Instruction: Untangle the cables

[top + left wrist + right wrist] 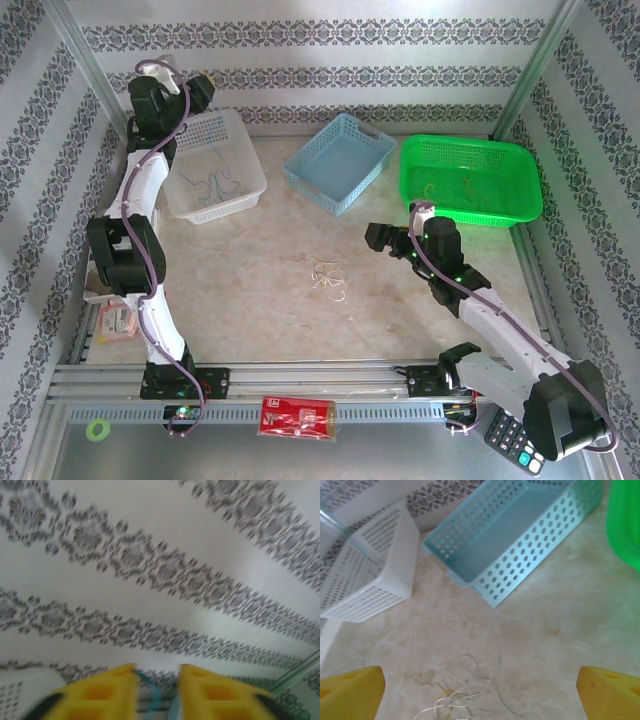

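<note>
At the table's middle, cables (330,277): a small loose tangle of thin curly wires, pale and yellow-green, lying flat on the marbled table (250,300). In the right wrist view I see the tangle (462,695) at the bottom edge, and nothing touches it.
Right gripper (377,238): I see its jaws spread very wide and empty. It hovers just right of the tangle and faces it. In its own camera the two yellow fingers (352,692) sit at the far corners.
Left gripper (200,92): it is raised at the far left, by the far rim of the white basket (245,190), and points toward the patterned wall. Its jaws stand partly apart. A thin bluish strand (154,692) shows in the gap, but the picture is blurred, so I cannot tell whether it is gripped.
White basket, inside: a few thin dark wires (212,183) on the bottom.
Blue basket (340,160): far middle, set diagonally, between the white one and the green one.
Green basket (470,180): far right, just behind the right arm.
Near edge: red packet (298,417), calculator (512,440).
</note>
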You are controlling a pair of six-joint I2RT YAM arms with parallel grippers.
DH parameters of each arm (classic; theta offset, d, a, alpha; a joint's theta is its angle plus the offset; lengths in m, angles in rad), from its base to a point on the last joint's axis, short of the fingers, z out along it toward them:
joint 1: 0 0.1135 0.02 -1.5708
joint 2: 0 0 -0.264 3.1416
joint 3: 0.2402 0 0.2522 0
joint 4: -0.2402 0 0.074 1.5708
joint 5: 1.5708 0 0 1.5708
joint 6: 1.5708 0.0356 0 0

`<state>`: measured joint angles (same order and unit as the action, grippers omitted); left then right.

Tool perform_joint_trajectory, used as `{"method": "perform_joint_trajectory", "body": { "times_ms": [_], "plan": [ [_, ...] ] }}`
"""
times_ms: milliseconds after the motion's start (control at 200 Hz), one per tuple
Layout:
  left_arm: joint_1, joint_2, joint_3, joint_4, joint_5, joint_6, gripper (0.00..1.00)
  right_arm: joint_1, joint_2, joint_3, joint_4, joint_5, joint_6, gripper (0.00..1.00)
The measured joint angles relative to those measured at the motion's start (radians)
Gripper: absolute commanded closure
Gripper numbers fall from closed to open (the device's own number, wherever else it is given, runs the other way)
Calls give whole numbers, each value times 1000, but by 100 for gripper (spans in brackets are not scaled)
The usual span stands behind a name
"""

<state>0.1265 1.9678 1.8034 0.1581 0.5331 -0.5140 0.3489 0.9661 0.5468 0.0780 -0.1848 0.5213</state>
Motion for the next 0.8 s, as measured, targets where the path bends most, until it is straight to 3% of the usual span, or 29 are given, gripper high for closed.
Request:
{"method": "perform_joint_trajectory", "body": {
  "times_ms": [90, 365, 655, 799],
  "plan": [
    [0, -3, -12, -51, 9, 20, 0, 0, 13, 0, 0, -43, 11, 5],
    [0, -159, -187, -111, 25, 32, 0, 63, 87, 39, -17, -87, 57, 8],
    [0, -386, -354, -121, 31, -5, 0, 157, 111, 60, -73, 45, 118, 4],
    [0, -467, -484, -103, 56, -74, 0, 182, 111, 60, -109, 114, 148, 12]
  ]
}}
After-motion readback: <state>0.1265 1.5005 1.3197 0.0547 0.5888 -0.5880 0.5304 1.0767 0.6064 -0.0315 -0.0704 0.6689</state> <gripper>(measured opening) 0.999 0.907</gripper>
